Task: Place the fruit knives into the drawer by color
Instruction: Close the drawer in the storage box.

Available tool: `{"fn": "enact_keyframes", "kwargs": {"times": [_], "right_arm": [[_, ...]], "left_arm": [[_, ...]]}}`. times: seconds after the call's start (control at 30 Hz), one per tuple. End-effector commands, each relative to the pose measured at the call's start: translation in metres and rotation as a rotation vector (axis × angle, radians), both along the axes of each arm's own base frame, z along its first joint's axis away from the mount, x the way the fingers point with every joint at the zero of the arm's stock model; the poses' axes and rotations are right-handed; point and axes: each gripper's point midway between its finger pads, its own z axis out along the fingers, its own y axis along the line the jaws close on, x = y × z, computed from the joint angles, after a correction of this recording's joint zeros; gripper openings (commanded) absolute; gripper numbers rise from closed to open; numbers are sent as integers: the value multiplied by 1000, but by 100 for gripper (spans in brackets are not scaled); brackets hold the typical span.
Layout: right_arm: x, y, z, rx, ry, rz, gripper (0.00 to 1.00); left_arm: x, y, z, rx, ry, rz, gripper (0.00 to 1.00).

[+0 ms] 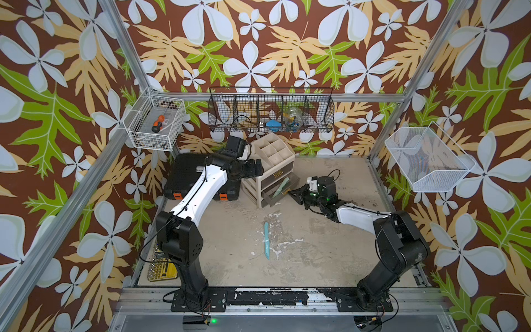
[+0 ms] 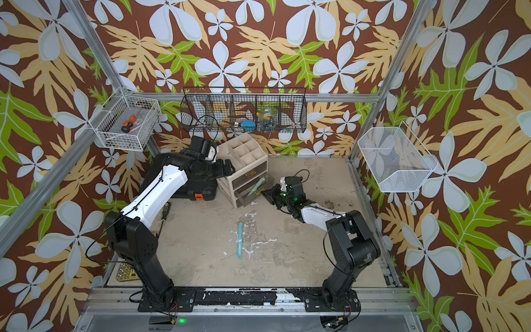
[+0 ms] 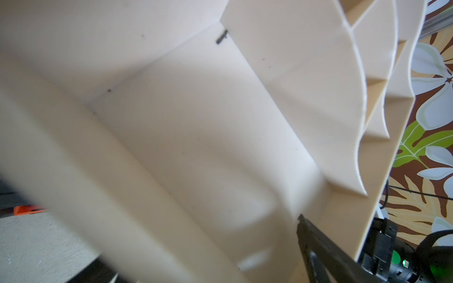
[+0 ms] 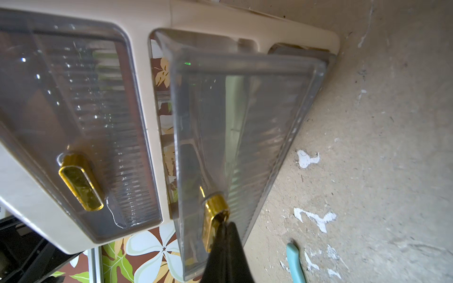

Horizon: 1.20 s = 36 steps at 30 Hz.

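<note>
2 fruit knives visible. Light blue knife (image 1: 267,241) flat on worktop (image 1: 316,244), well apart from drawer unit (image 1: 255,186). Mint green knife (image 1: 280,187) in open drawer (image 4: 306,110). Right tool (image 1: 293,193) tips together, touching its gold handle (image 4: 215,213). Left tool (image 1: 257,169) spread apart at unit's top.

soft daylight, blurred wrist close-ups

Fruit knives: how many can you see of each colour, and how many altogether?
Light blue slim plastic fruit knife: 1, lying flat on the grey table.
Mint green slim plastic fruit knife: 1, inside the pulled-out clear plastic drawer.
Pink: 0 in view.
Total: 2 fruit knives showing.
</note>
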Motion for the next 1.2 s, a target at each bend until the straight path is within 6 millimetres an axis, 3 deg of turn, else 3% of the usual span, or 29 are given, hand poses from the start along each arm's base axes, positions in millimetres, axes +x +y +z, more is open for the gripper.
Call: {"fn": "enact_keyframes", "kwargs": {"times": [0.0,0.57,0.87,1.1,1.17], "right_arm": [[11,5,10,39,-40,-10,0],[43,26,11,138,-51,2,0],[46,43,18,191,-59,51,0],[36,33,11,159,-31,21,0],[31,30,7,155,-22,14,18]], "left_arm": [[1,-1,1,-13,3,-4,96],[3,-1,1,-12,1,-1,96],[4,-1,2,-12,-2,-1,96],[4,-1,3,-14,-6,-1,97],[4,-1,3,-14,-5,-1,97]]}}
